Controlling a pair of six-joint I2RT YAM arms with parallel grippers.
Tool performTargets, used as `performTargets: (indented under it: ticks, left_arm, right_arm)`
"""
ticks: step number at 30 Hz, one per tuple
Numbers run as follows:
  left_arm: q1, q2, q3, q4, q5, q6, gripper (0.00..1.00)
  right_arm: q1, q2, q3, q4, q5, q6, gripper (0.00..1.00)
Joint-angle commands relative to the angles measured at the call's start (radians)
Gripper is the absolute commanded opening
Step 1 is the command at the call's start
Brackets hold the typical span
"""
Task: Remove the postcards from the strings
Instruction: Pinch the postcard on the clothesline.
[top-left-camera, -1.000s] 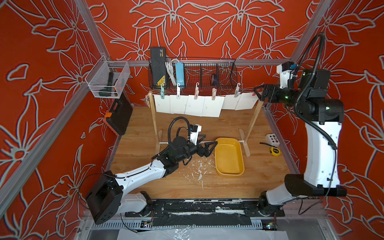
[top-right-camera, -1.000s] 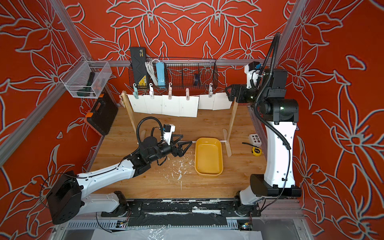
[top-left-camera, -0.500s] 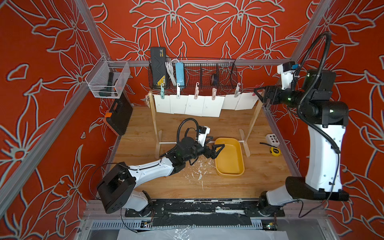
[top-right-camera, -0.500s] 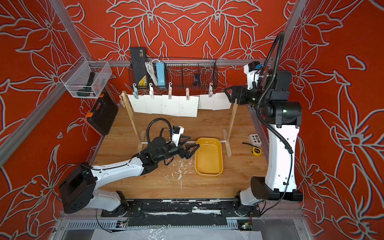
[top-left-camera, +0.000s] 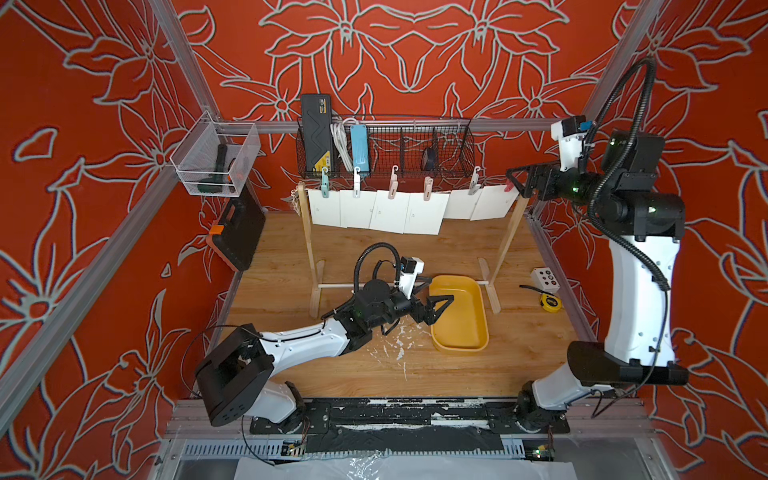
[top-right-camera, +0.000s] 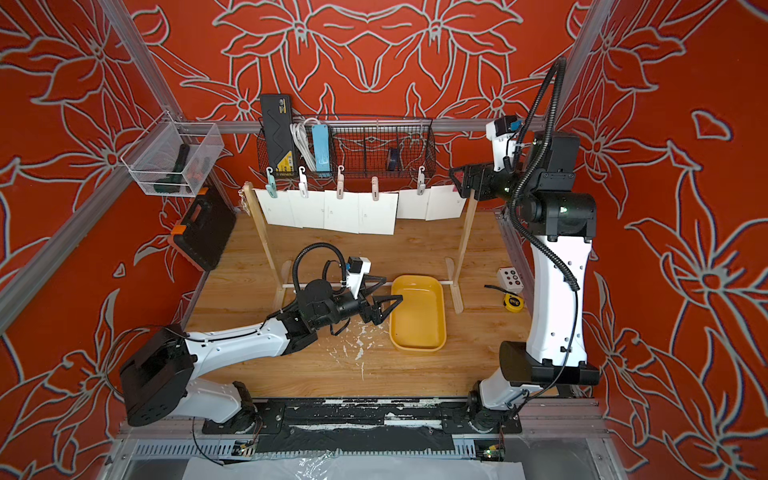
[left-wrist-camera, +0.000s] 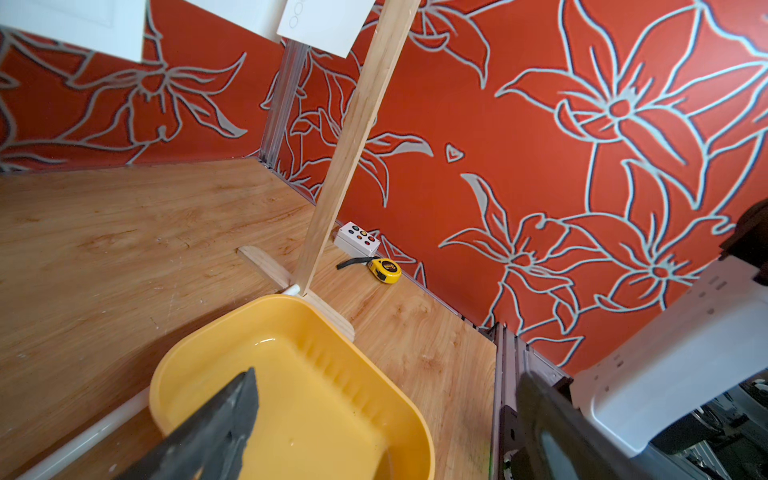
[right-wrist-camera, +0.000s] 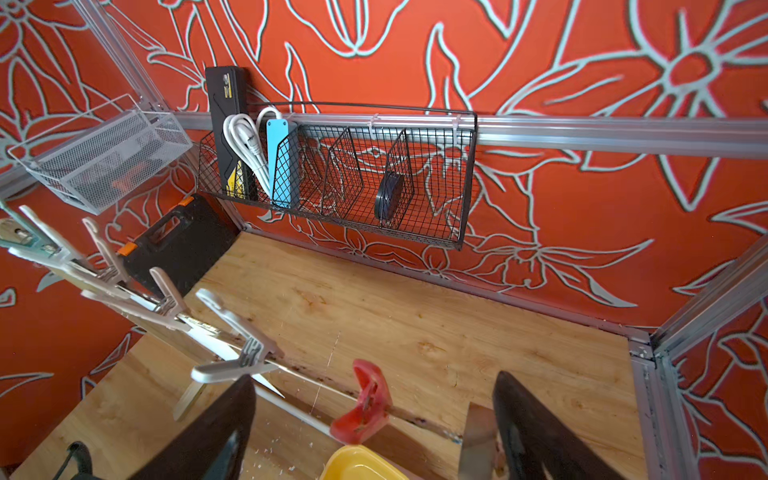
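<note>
Both top views: six postcards (top-left-camera: 390, 210) hang pegged on the string (top-left-camera: 409, 192) — none removed. Right gripper (top-left-camera: 513, 182) straddles the red peg (right-wrist-camera: 365, 405), left gripper (top-left-camera: 442, 309) hangs low — both jaws spread wide, empty.

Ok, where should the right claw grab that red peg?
Squeeze the red peg by its two flared upper tails, coming in level from the right post's side; they splay apart facing the open right claw, so pinching should release the card.

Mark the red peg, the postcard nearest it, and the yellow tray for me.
red peg (right-wrist-camera: 362, 411): right wrist view, on its red body.
postcard nearest the peg (top-left-camera: 493, 203): in a top view, middle of its white face.
yellow tray (top-left-camera: 460, 322): in a top view, bare floor inside it.
</note>
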Motion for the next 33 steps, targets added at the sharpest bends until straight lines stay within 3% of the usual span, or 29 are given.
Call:
performTargets:
  ticks: [1, 10, 18, 33]
  left_arm:
    - [-0.004, 0.017, -0.001, 0.069, 0.025, 0.007, 0.95]
    - [-0.01, 0.099, -0.02, 0.26, 0.064, 0.011, 0.95]
    - [-0.03, 0.123, 0.041, 0.176, 0.092, 0.086, 0.95]
    - [-0.033, 0.216, 0.124, 0.169, 0.11, 0.092, 0.96]
  right_arm:
    - [-0.036, -0.062, -0.092, 0.124, -0.098, 0.046, 0.92]
    - [-0.163, 0.025, 0.042, 0.075, -0.355, -0.113, 0.88]
    - [-0.192, 0.167, 0.22, 0.024, -0.649, -0.182, 0.83]
    - [-0.196, 0.247, 0.162, 0.008, -0.815, -0.301, 0.81]
